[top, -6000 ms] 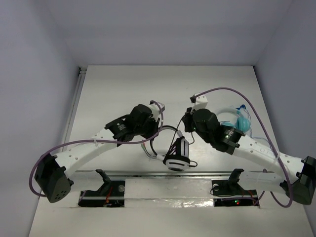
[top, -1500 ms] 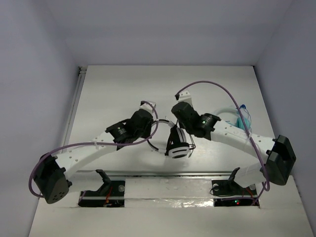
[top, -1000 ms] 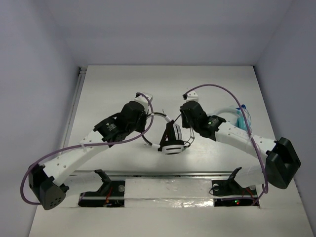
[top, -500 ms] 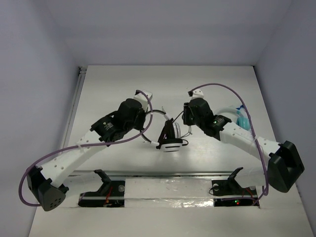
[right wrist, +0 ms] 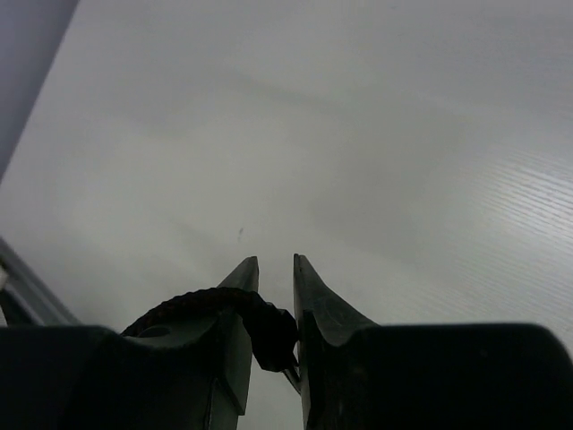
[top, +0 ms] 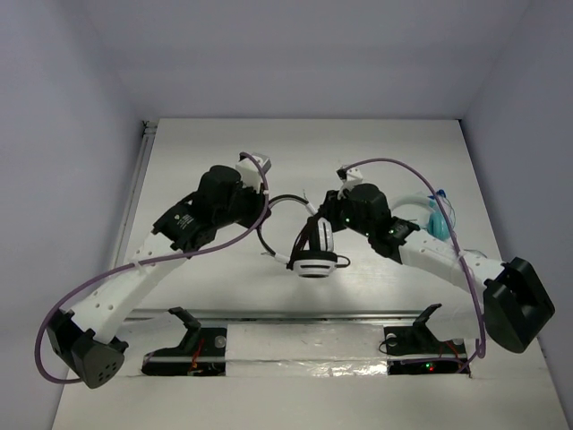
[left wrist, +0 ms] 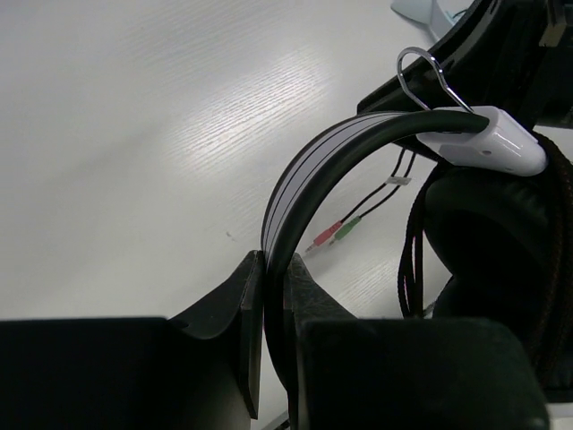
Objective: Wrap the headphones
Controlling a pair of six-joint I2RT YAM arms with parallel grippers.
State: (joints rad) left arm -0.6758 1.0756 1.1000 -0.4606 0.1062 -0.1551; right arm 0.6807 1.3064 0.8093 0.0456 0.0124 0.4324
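Observation:
The black-and-white headphones point(top: 315, 253) hang between my two arms above the table's middle, the white-rimmed earcup point(top: 312, 266) lowest. My left gripper point(top: 261, 210) is shut on the thin black headband point(left wrist: 300, 188), which runs up between its fingers to a white slider point(left wrist: 488, 141) and a black ear cushion point(left wrist: 488, 246). My right gripper point(top: 329, 210) is opening, the braided black cable point(right wrist: 235, 308) draped loosely over one finger near its tip, close to the top of the earcups. The cable's red and green plugs point(left wrist: 329, 235) hang in the air near the headband.
Teal headphones point(top: 436, 218) lie at the right, behind my right forearm. A metal rail point(top: 295, 315) runs along the near edge of the table, and a narrow rail point(top: 134, 193) lines its left side.
My left arm has lifted the headphones a little. My right gripper has swung left to the earcups with the cable. My left wrist has moved up and left.

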